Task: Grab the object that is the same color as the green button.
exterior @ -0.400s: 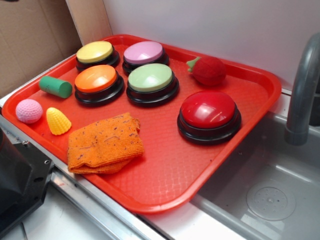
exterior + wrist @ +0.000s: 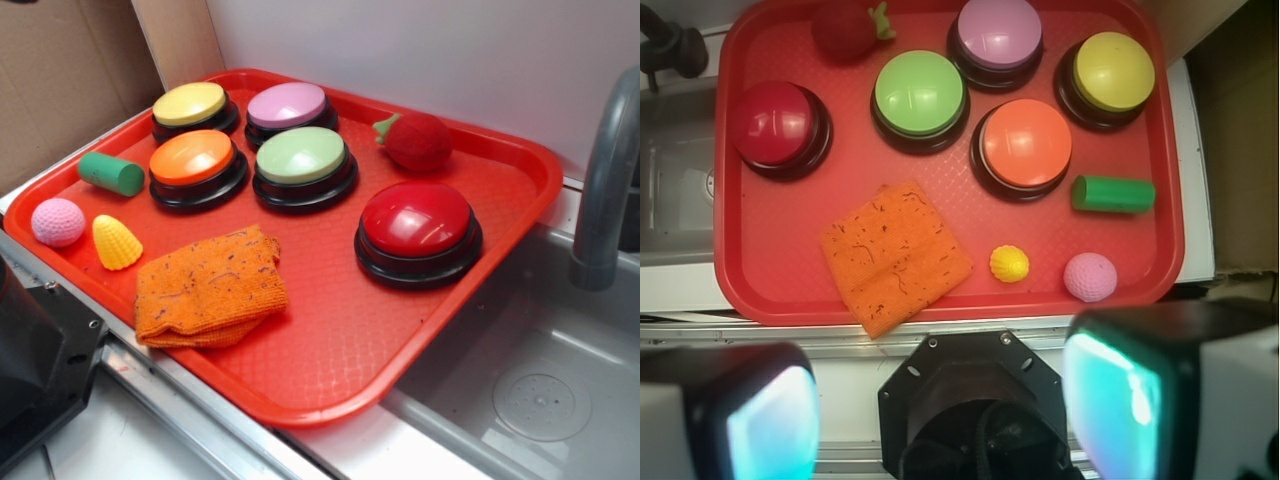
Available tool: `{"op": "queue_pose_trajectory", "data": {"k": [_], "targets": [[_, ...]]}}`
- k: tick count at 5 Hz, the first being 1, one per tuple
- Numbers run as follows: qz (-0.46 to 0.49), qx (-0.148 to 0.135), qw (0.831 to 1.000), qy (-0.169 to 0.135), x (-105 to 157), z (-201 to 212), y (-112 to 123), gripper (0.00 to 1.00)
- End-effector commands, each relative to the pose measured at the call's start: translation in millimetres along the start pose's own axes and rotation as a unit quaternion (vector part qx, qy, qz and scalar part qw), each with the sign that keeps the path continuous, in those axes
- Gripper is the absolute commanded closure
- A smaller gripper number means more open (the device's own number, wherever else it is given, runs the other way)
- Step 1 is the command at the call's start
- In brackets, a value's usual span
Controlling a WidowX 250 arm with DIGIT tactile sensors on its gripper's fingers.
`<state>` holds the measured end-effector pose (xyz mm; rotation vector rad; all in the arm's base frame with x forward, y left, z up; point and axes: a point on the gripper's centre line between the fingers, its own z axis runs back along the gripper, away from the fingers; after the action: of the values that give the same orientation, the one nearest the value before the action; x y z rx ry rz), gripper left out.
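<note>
Nothing has changed from the frame just before: exterior view is identical, every item on the tray (image 2: pixel 520 160) sits where it was, so I'm still parked and the reach hasn't begun. My claw (image 2: pixel 940 410) hangs high above the near edge of the tray, off the tray itself, its two fingers (image 2: pixel 1120 400) spread wide with nothing between them. Target is the cylinder (image 2: pixel 1113 194), same colour as the green button (image 2: pixel 921 94). It lies on its side near the tray's edge, just beside the orange button (image 2: pixel 1025 145), apart from the pink ball (image 2: pixel 1090 276) and the corn toy (image 2: pixel 1009 264) nearer to me. In the exterior view the cylinder (image 2: pixel 111 173) is at the far left of the tray, clear of the cloth (image 2: pixel 208 285). Task is at zero progress, I'd say. Next I need to travel over to that side and drop down, lining the fingers across the short width of the cylinder. Risk: it may roll, and the orange button sits close.
</note>
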<state>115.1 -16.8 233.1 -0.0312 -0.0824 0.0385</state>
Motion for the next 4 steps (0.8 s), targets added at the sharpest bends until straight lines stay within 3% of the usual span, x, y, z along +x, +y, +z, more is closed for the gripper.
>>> {"op": "queue_pose_trajectory", "data": {"k": [1, 2, 3, 4], "targets": [[0.193, -0.009, 0.980, -0.039, 18.4, -22.7, 36.6, 0.00], [0.313, 0.004, 0.948, -0.054, 26.1, -46.3, 68.2, 0.00], [0.429, 0.014, 0.902, -0.050, 32.6, -71.8, 97.9, 0.00], [0.533, 0.056, 0.842, -0.067, 36.6, -101.4, 132.6, 0.00]]}}
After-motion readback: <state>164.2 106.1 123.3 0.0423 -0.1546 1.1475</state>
